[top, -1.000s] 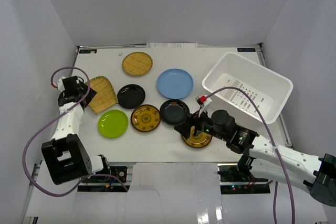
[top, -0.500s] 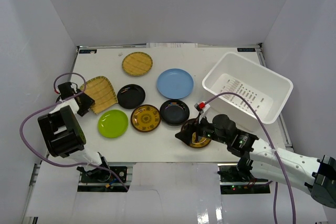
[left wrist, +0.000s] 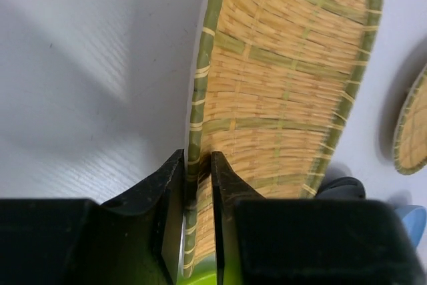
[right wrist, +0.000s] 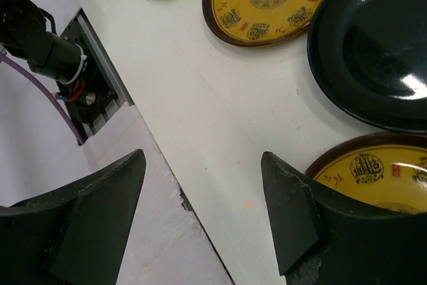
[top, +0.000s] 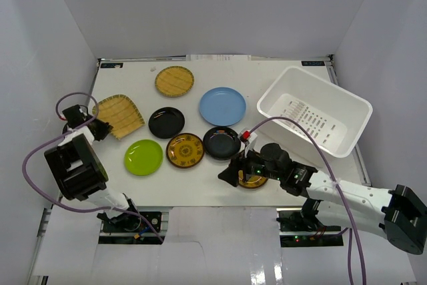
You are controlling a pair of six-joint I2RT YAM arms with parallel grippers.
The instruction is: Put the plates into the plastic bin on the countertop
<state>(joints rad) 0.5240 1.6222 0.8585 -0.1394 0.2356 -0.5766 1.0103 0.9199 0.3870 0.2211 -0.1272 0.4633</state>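
Observation:
My left gripper (top: pixel 94 129) (left wrist: pixel 197 179) is shut on the green-bound rim of a tan woven plate (top: pixel 121 115) (left wrist: pixel 287 78), which is tilted up at the countertop's (top: pixel 127 78) left side. A second tan plate (top: pixel 175 81) lies at the back. The light blue plate (top: pixel 222 106), two black plates (top: pixel 167 123) (top: pixel 221 143), an amber plate (top: pixel 185 150) and the lime green plate (top: pixel 143 157) lie mid-table. My right gripper (top: pixel 231 174) (right wrist: pixel 203 158) stands open over bare countertop by the near edge, with another amber plate (right wrist: pixel 380 171) beside its right finger. The white plastic bin (top: pixel 313 118) is empty at the right.
The countertop's near edge (right wrist: pixel 173 191) runs just under my right gripper's left finger. A purple cable (top: pixel 40 158) loops off the left arm. White walls close in the left, back and right sides.
The left gripper closed on the woven plate's rim and drew it leftward, tilting it. The right gripper slid off the amber plate toward the near edge, staying open.

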